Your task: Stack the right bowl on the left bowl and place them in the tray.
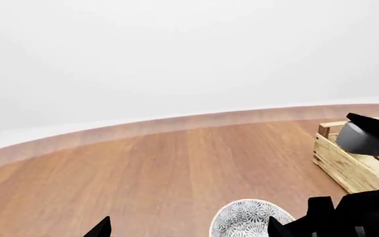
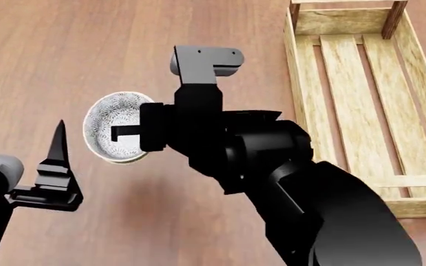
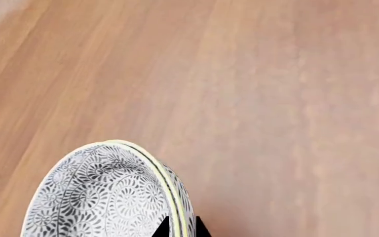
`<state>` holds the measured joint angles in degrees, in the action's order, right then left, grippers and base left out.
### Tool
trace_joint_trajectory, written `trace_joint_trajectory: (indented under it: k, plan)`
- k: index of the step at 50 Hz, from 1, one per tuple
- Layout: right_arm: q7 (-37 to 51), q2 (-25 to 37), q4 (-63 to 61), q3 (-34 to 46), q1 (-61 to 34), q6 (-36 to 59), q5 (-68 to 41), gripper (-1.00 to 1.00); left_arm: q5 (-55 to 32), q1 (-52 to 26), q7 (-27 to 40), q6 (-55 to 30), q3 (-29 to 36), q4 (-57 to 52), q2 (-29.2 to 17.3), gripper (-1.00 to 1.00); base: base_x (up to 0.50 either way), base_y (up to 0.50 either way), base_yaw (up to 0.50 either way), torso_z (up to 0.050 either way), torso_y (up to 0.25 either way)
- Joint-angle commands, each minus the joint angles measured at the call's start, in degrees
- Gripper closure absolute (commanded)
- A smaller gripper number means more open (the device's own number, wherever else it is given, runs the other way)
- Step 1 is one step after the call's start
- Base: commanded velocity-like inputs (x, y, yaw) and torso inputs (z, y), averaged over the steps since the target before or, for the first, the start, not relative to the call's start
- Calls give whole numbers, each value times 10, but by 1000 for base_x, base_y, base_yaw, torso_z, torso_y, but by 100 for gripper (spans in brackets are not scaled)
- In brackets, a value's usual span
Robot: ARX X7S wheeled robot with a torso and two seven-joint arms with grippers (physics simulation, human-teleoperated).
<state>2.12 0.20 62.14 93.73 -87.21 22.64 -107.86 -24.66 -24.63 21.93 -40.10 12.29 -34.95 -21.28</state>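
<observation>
Bowls [image 3: 107,197]: two, nested, rims pinched between right gripper [image 3: 179,228] fingers, over the table [image 2: 65,50] left of the one tray [image 2: 361,100]. Left gripper [image 2: 54,166] hangs spread apart, holding nothing.

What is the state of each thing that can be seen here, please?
bowls: stacked, held by the rim, not in the tray.
tray: holds nothing in the part that shows; upright on the table.
right gripper: shut on the bowls' rim.
left gripper: apart from the bowls, holds nothing; open.
table: wooden top, carries the tray.
</observation>
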Motion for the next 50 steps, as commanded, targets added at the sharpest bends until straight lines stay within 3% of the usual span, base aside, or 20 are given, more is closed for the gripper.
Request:
trace_joint_trajectory:
  k: [1, 9, 13, 21, 27, 34, 50]
  plan:
    - [-10, -2, 61, -11, -70, 18, -30, 100, 1, 3, 0, 7, 4, 6, 0, -100, 0, 0, 0, 0, 0]
    - [-13, -2, 127, 8, -117, 37, -73, 100, -1, 3, 0, 8, 2, 7, -2, -100, 0, 0, 0, 0, 0]
    - [3, 10, 128, 109, -168, 30, -199, 100, -1, 1, -1, 9, 5, 11, -1, -100, 0, 0, 0, 0, 0]
    - [24, 38, 129, 393, -196, -17, -513, 100, -2, 4, 0, 10, 4, 10, -3, -100, 0, 0, 0, 0, 0]
    - [43, 61, 129, 507, -206, -38, -650, 100, -2, 7, 0, 16, 3, 15, -4, -100, 0, 0, 0, 0, 0]
    - [81, 102, 129, 530, -194, -54, -701, 100, -2, 12, 0, 21, 3, 18, -5, -100, 0, 0, 0, 0, 2]
    - [129, 179, 129, 444, -165, -75, -708, 100, -2, 13, -1, 27, 8, 26, -5, -100, 0, 0, 0, 0, 0]
